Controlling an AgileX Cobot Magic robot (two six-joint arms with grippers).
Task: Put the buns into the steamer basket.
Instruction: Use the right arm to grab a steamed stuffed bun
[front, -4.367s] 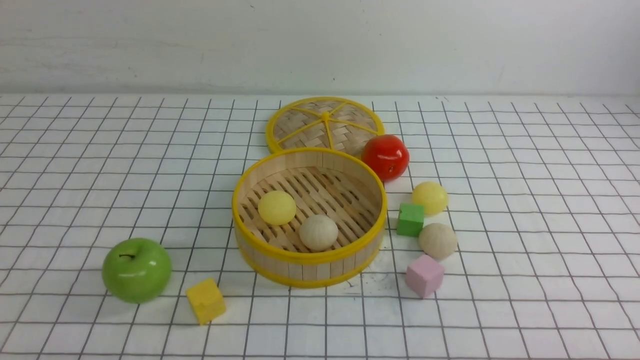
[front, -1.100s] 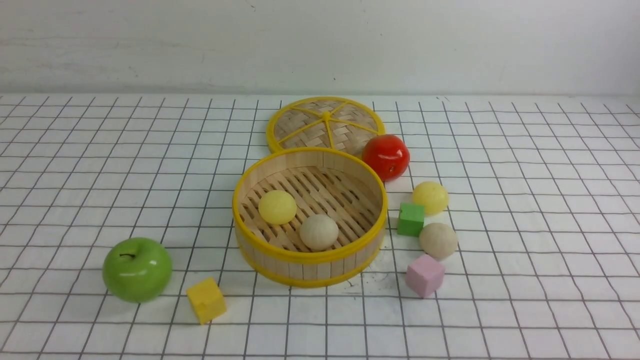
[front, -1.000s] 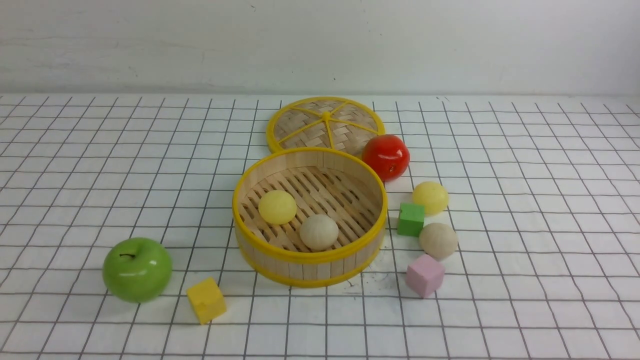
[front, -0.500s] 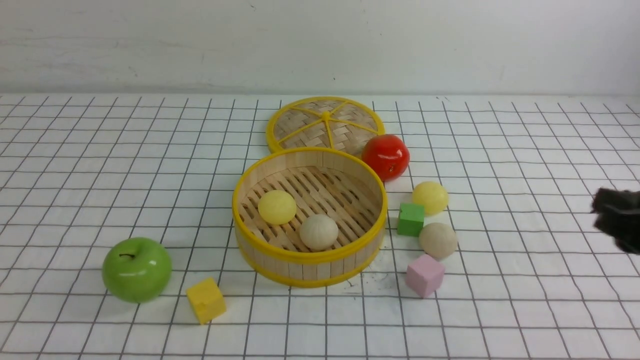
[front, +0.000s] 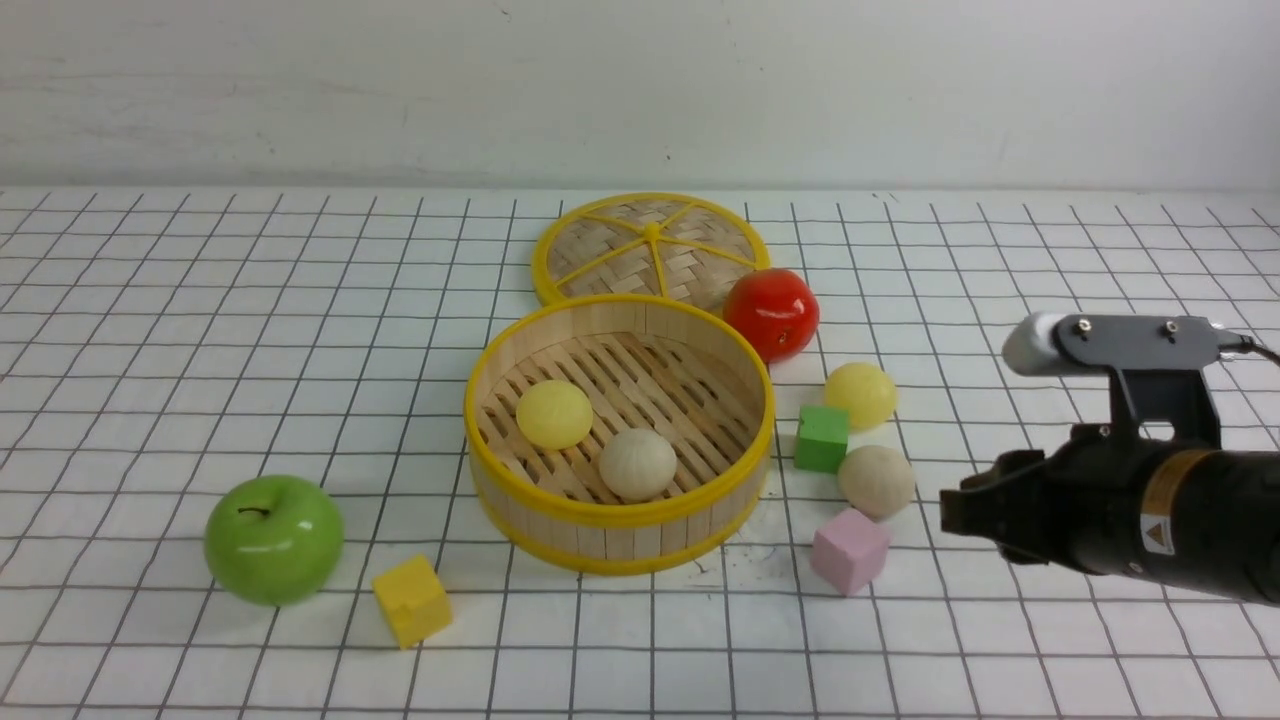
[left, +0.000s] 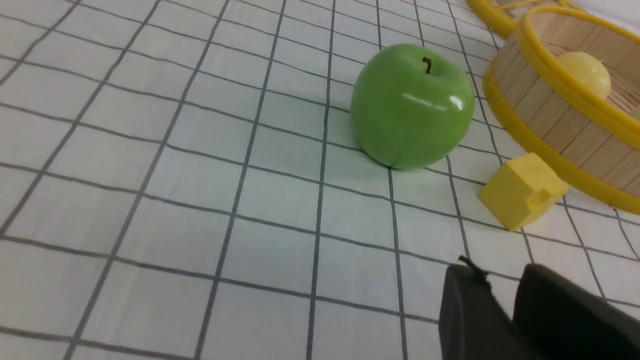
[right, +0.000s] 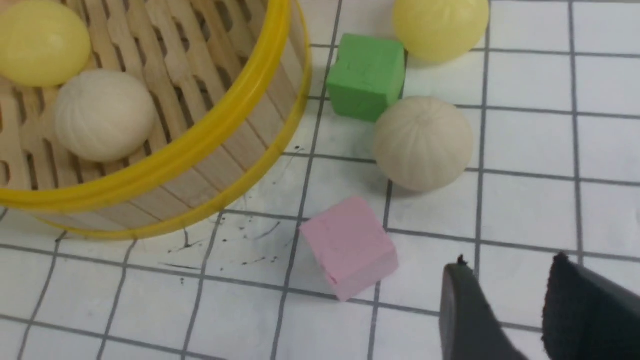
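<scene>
The steamer basket (front: 600, 535) stands mid-table with one pale yellow bun (front: 554, 414) and one beige bun (front: 637, 464) on its slatted floor. A second yellow bun (front: 860, 395) and a second beige bun (front: 876, 481) lie on the table to its right. My right gripper (front: 955, 512) hovers just right of the beige bun and the pink cube. In the right wrist view the right gripper (right: 507, 265) is open and empty, short of the beige bun (right: 423, 143). My left gripper (left: 497, 270) shows only in the left wrist view, part open and empty, near the basket (left: 560, 135).
A green cube (front: 821, 438) sits between the two outer buns and a pink cube (front: 849, 551) lies in front of the beige one. A red apple (front: 771, 313) and the woven lid (front: 650, 248) are behind the basket. A green apple (front: 273, 540) and a yellow cube (front: 411, 601) are front left.
My right arm has come in from the right edge and moved left toward the beige bun and pink cube. The buns, basket and other objects have not moved.
</scene>
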